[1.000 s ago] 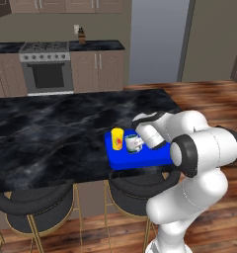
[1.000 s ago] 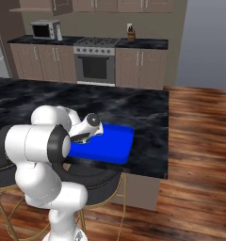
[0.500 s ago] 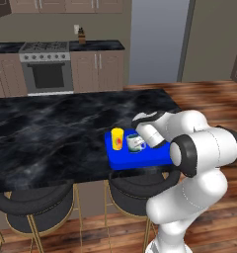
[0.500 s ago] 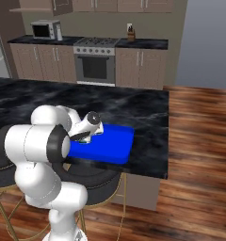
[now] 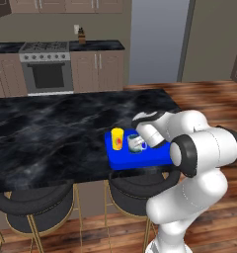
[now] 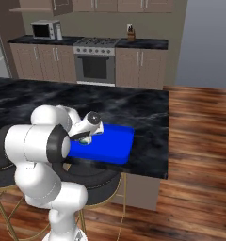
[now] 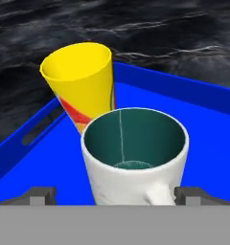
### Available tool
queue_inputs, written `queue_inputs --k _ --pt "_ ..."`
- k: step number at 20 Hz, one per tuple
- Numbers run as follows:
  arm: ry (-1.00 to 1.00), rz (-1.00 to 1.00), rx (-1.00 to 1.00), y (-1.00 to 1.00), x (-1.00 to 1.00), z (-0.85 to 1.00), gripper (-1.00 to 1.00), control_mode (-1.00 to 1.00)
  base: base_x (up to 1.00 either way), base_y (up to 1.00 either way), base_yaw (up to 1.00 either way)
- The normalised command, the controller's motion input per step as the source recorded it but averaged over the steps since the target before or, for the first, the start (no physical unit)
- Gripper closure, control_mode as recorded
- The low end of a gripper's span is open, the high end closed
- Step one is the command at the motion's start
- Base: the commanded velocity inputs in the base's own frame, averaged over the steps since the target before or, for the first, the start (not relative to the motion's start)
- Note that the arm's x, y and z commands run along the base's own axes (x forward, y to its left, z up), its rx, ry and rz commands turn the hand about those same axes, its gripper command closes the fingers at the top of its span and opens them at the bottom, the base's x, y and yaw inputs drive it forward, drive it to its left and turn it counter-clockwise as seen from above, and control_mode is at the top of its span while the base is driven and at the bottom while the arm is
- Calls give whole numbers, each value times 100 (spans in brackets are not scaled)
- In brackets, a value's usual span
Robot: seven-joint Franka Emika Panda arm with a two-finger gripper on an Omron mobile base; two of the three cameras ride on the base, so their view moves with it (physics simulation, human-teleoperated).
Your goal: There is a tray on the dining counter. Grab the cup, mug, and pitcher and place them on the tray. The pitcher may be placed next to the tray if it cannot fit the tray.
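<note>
Here the mug (image 7: 136, 158) stands between the spread jaws, on the tray (image 7: 193, 95).

- A home kitchen, rendered, open to a wood-plank floor (image 6: 199, 155).
- A steel stove (image 5: 46, 69) with an oven door stands between beige cabinets (image 5: 98, 69) under a black marble worktop (image 6: 148, 44).
- A microwave (image 6: 43, 29) sits on that worktop at the far left of the right base view.
- A long dining counter (image 5: 51, 133) with a black, white-veined top fills the foreground.
- Round black stools (image 5: 34, 210) on gold legs stand under its near edge.
</note>
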Motion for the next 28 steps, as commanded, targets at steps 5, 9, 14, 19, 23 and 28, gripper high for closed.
queue_inputs --k 5,9,14,19,23,28 --pt "-20 -1 -1 1 0 0 -100 -100 0 0 0" --pt "-22 -2 -2 0 0 0 -100 -100 0 0 0" --pt "-2 -6 -1 -6 -4 3 -100 -100 0 0 0" --pt "6 -14 -6 -22 -20 37 -100 -100 0 0 0" --pt "21 -19 -1 -26 -2 72 -100 -100 0 0 0" --pt "27 -19 0 -19 2 97 -100 -100 0 0 0"
